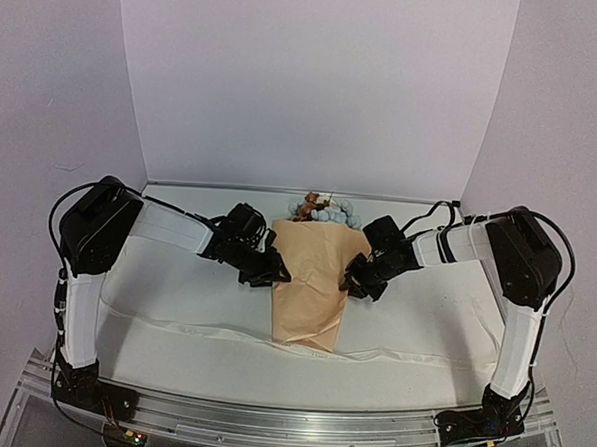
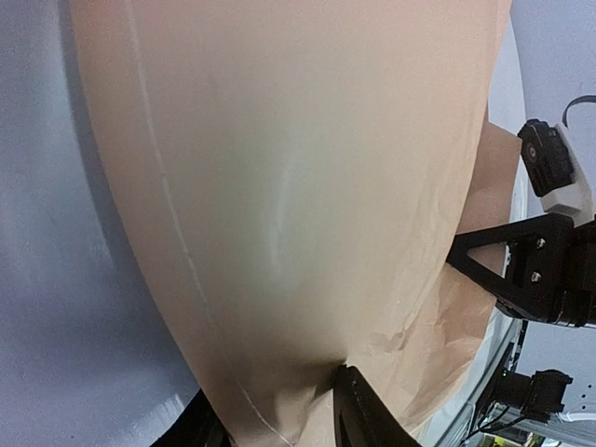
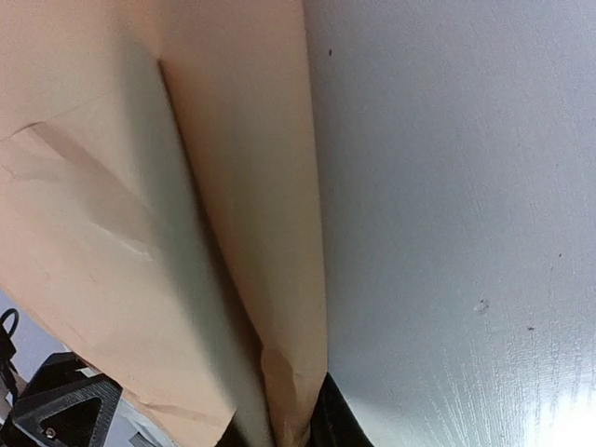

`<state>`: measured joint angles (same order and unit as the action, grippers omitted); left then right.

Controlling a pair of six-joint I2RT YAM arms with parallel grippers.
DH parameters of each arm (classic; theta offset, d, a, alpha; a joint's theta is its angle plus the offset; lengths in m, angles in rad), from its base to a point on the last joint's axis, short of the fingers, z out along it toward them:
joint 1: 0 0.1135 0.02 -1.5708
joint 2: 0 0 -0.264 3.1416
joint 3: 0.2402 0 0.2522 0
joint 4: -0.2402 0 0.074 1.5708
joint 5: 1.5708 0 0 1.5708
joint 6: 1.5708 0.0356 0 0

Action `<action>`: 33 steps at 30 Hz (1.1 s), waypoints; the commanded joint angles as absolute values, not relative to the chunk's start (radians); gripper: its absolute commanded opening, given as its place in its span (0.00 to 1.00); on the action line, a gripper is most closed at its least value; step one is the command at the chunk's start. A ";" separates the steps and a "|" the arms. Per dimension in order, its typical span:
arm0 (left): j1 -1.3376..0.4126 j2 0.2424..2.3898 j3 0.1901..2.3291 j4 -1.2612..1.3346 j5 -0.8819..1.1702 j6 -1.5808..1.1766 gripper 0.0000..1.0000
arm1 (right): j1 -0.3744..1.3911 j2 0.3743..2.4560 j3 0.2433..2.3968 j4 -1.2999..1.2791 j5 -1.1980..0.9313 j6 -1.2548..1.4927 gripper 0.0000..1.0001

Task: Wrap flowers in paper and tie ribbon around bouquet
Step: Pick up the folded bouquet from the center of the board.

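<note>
One bouquet (image 1: 310, 284) lies mid-table (image 1: 174, 297), with its single bunch of flowers (image 1: 324, 210) visible only from above. Two grippers flank it – left gripper (image 1: 274, 272) and right gripper (image 1: 353, 283) – and the wrist views show each one's jaws pinched narrow on a paper edge.

Beneath me a flat white tabletop (image 1: 424, 320) w/ a long ribbon near its front, plain white backdrop panel (image 1: 316, 84) behind, brushed aluminium rail (image 1: 288, 423) along near edge

plain tan paper (image 1: 310, 284); pale blue and brown-orange flowers (image 1: 324, 211); white table (image 1: 174, 297).
</note>
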<state>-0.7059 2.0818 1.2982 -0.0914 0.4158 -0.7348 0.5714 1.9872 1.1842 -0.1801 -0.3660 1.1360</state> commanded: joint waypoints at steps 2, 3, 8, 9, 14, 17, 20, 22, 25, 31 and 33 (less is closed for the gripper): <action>-0.703 2.112 1.406 -0.150 0.432 -0.734 0.27 | 0.559 2.005 1.245 -0.203 -0.377 1.152 0.06; -0.702 2.116 1.421 -0.164 0.435 -0.733 0.24 | 0.558 2.004 1.252 -0.211 -0.378 1.153 0.05; -0.698 2.136 1.486 -0.224 0.449 -0.734 0.15 | 0.553 1.993 1.290 -0.283 -0.376 1.144 0.01; -0.696 2.137 1.495 -0.232 0.456 -0.735 0.14 | 0.552 1.992 1.296 -0.298 -0.378 1.143 0.01; -0.691 2.128 1.511 -0.254 0.508 -0.748 0.10 | 0.553 1.977 1.312 -0.354 -0.392 1.164 0.00; -0.690 2.112 1.517 -0.267 0.536 -0.755 0.09 | 0.553 1.959 1.326 -0.402 -0.403 1.177 0.00; -0.690 2.099 1.523 -0.276 0.559 -0.763 0.09 | 0.553 1.939 1.334 -0.438 -0.413 1.187 0.00; -0.690 2.092 1.526 -0.283 0.567 -0.769 0.09 | 0.553 1.925 1.334 -0.452 -0.419 1.189 0.00; -0.690 2.076 1.520 -0.286 0.577 -0.778 0.09 | 0.553 1.907 1.326 -0.468 -0.425 1.195 0.00; -0.692 2.043 1.481 -0.279 0.590 -0.796 0.09 | 0.558 1.871 1.295 -0.479 -0.428 1.204 0.00; -0.692 2.025 1.456 -0.273 0.587 -0.801 0.09 | 0.565 1.860 1.282 -0.479 -0.428 1.204 0.00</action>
